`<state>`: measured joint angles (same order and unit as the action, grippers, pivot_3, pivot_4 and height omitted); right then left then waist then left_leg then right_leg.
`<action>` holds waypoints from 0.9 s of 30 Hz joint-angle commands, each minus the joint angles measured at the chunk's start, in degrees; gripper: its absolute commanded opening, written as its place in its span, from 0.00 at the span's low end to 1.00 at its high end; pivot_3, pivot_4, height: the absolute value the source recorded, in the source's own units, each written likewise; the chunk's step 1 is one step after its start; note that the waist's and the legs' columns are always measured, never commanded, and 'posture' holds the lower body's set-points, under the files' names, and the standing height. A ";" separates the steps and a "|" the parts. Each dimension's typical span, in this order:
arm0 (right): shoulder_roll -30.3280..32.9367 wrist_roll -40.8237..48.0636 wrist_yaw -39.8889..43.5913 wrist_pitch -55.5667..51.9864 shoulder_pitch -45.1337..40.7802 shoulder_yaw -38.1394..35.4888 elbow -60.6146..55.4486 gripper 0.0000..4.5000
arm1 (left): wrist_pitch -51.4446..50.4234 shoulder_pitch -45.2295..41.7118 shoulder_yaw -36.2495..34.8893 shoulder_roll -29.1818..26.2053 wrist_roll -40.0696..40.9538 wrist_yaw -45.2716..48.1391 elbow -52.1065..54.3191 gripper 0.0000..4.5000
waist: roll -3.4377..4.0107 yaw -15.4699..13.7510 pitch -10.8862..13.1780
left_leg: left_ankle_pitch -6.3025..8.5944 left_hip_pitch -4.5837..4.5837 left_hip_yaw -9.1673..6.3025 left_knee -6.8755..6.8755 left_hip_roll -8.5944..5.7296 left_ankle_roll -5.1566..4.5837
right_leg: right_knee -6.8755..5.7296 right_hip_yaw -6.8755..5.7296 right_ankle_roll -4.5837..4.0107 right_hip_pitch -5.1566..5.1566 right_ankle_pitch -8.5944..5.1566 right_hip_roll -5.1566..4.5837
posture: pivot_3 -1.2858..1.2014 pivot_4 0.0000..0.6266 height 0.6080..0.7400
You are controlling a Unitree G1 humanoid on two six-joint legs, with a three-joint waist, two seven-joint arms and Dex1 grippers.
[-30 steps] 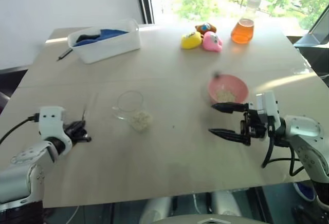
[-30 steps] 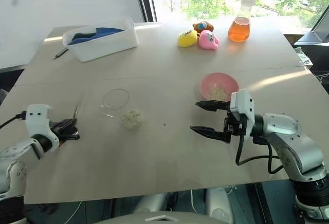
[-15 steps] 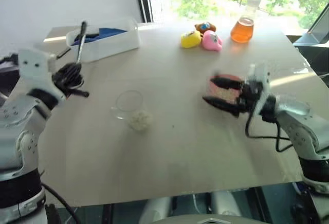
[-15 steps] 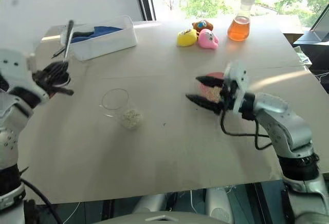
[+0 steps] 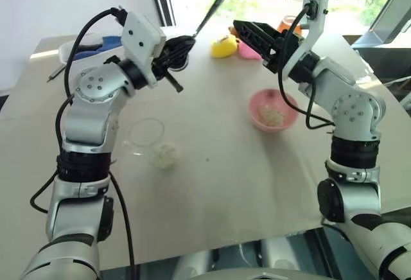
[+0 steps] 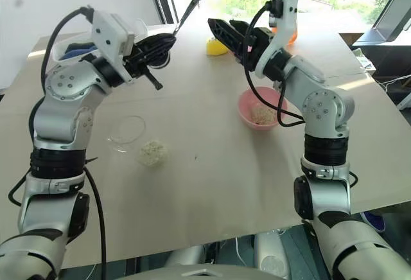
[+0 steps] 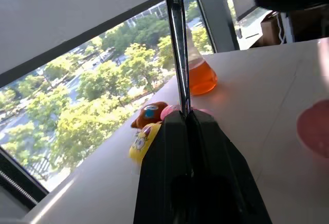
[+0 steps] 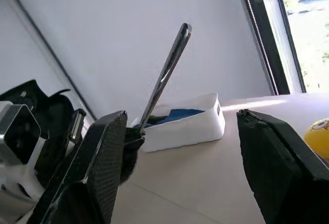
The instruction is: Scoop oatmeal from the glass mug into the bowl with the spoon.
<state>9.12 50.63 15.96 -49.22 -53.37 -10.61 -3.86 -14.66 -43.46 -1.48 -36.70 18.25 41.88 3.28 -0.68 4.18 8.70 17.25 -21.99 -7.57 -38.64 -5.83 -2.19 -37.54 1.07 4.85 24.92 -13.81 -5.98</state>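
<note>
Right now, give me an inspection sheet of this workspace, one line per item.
Surface: pale wooden table, loose flakes of oatmeal in the clear glass mug on it.
Job's things: small pink bowl holds some flakes; slim silver metal spoon raised in the air.
Clutter: white rectangular tub with blue contents, yellow toy, pink toy, flask of orange liquid.
Grippers: left gripper shut on the spoon; right gripper open, empty, facing the spoon.
Cables: black cables along both arms.
Surroundings: window with green trees outside, white wall.
</note>
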 commanded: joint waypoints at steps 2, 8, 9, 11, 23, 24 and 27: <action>-1.20 0.50 -1.10 0.57 -1.98 -0.38 -0.31 0.76 | 2.16 -1.38 -0.65 0.04 1.23 3.07 3.72 0.02 | 0.02 -0.10 0.00 | 0.00 0.00 0.04 -0.15 0.00 0.00 | -0.22 0.03 0.00 0.07 0.00 0.00 | 0.52 0.24 1.00; -2.20 0.98 -1.06 2.00 -4.74 -1.49 1.63 0.76 | 1.83 0.41 0.41 -1.18 -0.02 6.04 6.84 0.02 | 0.04 -0.24 0.01 | 0.00 -0.03 0.10 -0.53 -0.04 0.00 | -0.45 0.12 -0.03 0.06 0.02 0.02 | 0.52 0.24 1.00; -2.05 0.88 -0.61 2.22 -5.08 -1.43 1.79 0.76 | 1.67 0.67 0.46 -1.37 -0.04 6.39 7.29 0.02 | 0.05 -0.23 0.02 | 0.00 -0.03 0.10 -0.53 -0.04 0.00 | -0.46 0.13 -0.04 0.06 0.03 0.02 | 0.52 0.24 1.00; -1.80 1.37 1.07 2.41 -5.50 -1.36 1.73 0.76 | 1.21 0.85 0.24 -1.30 -0.01 6.43 7.79 0.02 | 0.05 -0.25 0.02 | 0.00 -0.04 0.08 -0.51 -0.04 0.00 | -0.44 0.11 -0.04 0.07 0.02 0.03 | 0.52 0.24 1.00; 1.98 4.27 6.80 -1.73 -5.86 -0.89 1.40 0.76 | 1.84 2.54 0.15 -2.47 -0.93 7.29 7.45 0.02 | 0.05 -0.25 0.02 | 0.00 -0.05 0.09 -0.51 -0.04 0.00 | -0.42 0.11 -0.04 0.07 0.02 0.02 | 0.52 0.24 1.00; 2.28 4.30 7.04 -1.92 -5.93 -0.84 1.51 0.76 | 1.82 2.57 0.15 -2.34 -0.85 7.29 7.43 0.02 | 0.05 -0.26 0.02 | 0.00 -0.05 0.08 -0.51 -0.04 0.00 | -0.43 0.12 -0.04 0.07 0.02 0.02 | 0.52 0.24 1.00; 3.92 4.14 8.08 -3.04 -6.23 -0.85 2.29 0.76 | 2.00 2.61 0.22 -2.20 -0.92 7.51 7.20 0.02 | 0.05 -0.31 0.02 | 0.00 -0.06 0.09 -0.51 -0.04 0.00 | -0.43 0.12 -0.04 0.08 0.02 0.02 | 0.52 0.24 1.00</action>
<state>11.99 53.62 22.79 -51.81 -57.76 -11.01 -0.84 -13.80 -40.33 -0.36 -38.54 17.22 49.08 8.49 -0.63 3.88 8.72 17.26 -22.05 -7.48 -39.16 -5.87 -2.19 -37.97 1.18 4.81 25.00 -13.78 -5.97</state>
